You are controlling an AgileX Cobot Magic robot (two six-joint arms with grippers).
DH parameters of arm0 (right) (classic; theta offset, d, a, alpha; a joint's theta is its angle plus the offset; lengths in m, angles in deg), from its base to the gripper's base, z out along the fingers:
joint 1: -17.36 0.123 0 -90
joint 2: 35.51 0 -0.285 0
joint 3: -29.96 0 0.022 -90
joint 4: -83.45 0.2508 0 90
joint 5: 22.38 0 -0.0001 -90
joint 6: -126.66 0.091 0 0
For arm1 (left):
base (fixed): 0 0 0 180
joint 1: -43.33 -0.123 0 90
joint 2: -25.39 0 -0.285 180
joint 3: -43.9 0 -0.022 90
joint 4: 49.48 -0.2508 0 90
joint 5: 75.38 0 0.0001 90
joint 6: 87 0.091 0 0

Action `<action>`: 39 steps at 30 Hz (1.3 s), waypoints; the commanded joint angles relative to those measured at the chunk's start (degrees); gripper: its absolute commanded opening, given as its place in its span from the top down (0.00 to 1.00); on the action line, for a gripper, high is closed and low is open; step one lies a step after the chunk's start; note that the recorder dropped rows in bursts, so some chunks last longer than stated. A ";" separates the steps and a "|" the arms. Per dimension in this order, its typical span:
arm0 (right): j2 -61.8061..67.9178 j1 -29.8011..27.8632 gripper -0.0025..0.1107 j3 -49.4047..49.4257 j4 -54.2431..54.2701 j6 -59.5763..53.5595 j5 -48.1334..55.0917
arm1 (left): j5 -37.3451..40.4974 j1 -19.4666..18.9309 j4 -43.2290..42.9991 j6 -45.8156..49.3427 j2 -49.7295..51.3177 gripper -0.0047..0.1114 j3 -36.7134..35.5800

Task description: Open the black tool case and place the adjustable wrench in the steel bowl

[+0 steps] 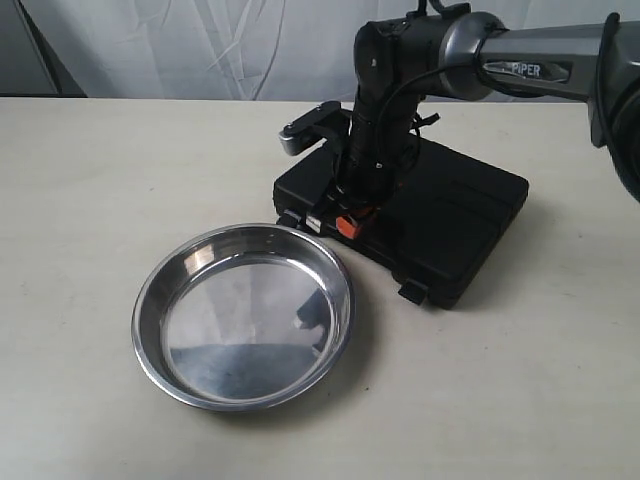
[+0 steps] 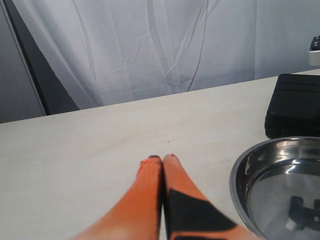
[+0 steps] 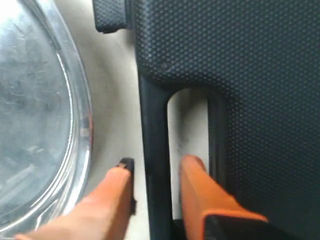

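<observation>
The black tool case (image 1: pixel 450 220) lies shut on the table behind the steel bowl (image 1: pixel 243 315), which is empty. My right gripper (image 1: pixel 345 222) reaches down at the case's front edge. In the right wrist view the gripper (image 3: pixel 157 165) is open, its orange fingers astride the moulded handle bar (image 3: pixel 154 130), one finger in the handle opening, one outside, small gaps on both sides. The bowl's rim (image 3: pixel 82 125) is close beside it. The adjustable wrench is hidden. My left gripper (image 2: pixel 162 159) is shut and empty over bare table, with the bowl (image 2: pixel 280 190) and case (image 2: pixel 295 105) off to one side.
Two latches sit on the case's front edge, one at the corner near the bowl (image 1: pixel 290 215) and one at the other end (image 1: pixel 412 292). A white curtain (image 1: pixel 200 45) hangs behind the table. The right arm (image 1: pixel 520 65) stretches over the case from the right.
</observation>
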 commanded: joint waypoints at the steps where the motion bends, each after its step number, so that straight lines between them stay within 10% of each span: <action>1: -0.11 0.03 0.52 0.03 -1.23 2.87 -0.24 | -0.30 0.21 0.10 -0.03 0.20 0.96 0.12; 17: -0.11 0.03 0.64 0.03 -7.97 8.13 2.51 | -0.30 0.21 0.10 -0.03 0.20 0.96 0.12; 22: -0.11 0.03 0.43 0.03 -8.20 8.32 -0.03 | -0.30 0.21 0.10 -0.03 0.20 0.96 0.12; 39: -0.22 3.29 0.47 -0.13 -16.65 8.54 1.99 | -0.20 0.21 0.10 -0.03 0.20 0.96 0.12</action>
